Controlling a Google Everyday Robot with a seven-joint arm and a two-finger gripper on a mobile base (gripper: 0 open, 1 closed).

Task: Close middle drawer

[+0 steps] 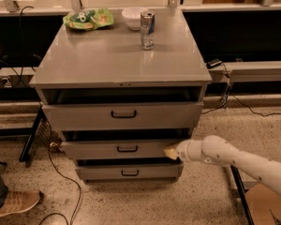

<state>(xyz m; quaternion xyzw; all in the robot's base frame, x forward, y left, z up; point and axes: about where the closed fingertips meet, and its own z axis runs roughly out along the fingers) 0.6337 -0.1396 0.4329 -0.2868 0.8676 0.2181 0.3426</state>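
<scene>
Middle drawer (98, 150) at lower centre of frame, standing slightly out of the grey cabinet (107, 60), gripper (171, 152) at lower right touching its front's right end, grip state impossible to tell

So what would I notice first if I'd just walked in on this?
Probably the white robot arm reaching in low from the right, its gripper at the right end of the middle drawer, which stands slightly pulled out of a grey metal cabinet. After that, the things at the back of the cabinet top: a drink can, a white bowl and a green snack bag.
</scene>
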